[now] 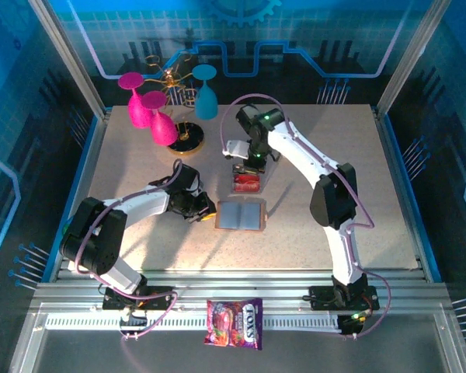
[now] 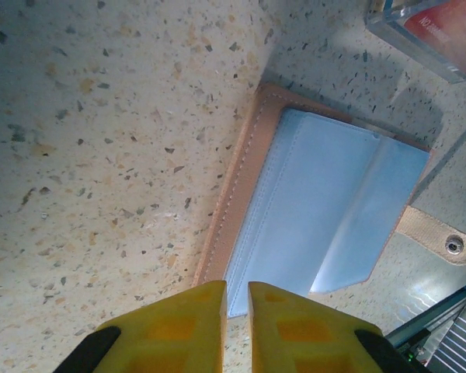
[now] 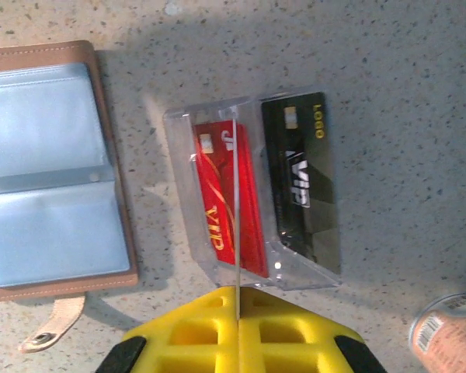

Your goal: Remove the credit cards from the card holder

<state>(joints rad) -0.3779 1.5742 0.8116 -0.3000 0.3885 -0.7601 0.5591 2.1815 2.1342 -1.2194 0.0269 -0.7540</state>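
While the card holder [image 1: 239, 215] lies open at the centre of the desk [image 1: 380, 194], a red card [image 3: 225, 194] and a black card [image 3: 307, 186] sit in a clear tray [image 3: 180, 163] just above it in the top view. The right fingers [image 3: 243, 301] hang clenched over the tray. The left fingers [image 2: 216, 301] are nearly closed at the holder's left edge; I cannot tell whether they pinch it.

Both arms wear glossy white shells broken by black joint housings: the left arm [image 1: 132, 206] has a bulky black shoulder block, the right arm [image 1: 299, 155] a black elbow block. A thin lilac cable [image 1: 252, 97] loops off the right arm's far end, and more lilac cable trails by each base. The left pincer [image 2: 237, 299] and right pincer [image 3: 237, 299] have bright yellow fingers moulded with square recesses, flanked by black.
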